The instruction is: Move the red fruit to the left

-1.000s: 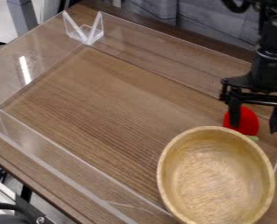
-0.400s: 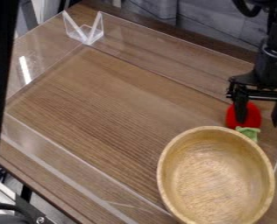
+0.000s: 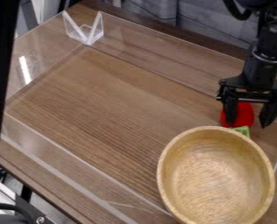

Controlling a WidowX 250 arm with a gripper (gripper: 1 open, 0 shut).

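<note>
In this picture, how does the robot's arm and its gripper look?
The arm is black and roughly cylindrical, coming down from the top right corner. Its gripper is also black, with a crossbar and thin dark fingers pointing down. No markings are readable.

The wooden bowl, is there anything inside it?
No, the wooden bowl is empty; the red fruit sits on the table beyond it, under the claw.

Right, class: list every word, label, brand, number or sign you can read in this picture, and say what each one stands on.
None: no readable text appears anywhere in the camera view.
The wooden bowl, the red fruit, the gripper, the wooden table and the clear plastic wall all show plain, unmarked surfaces.
</note>
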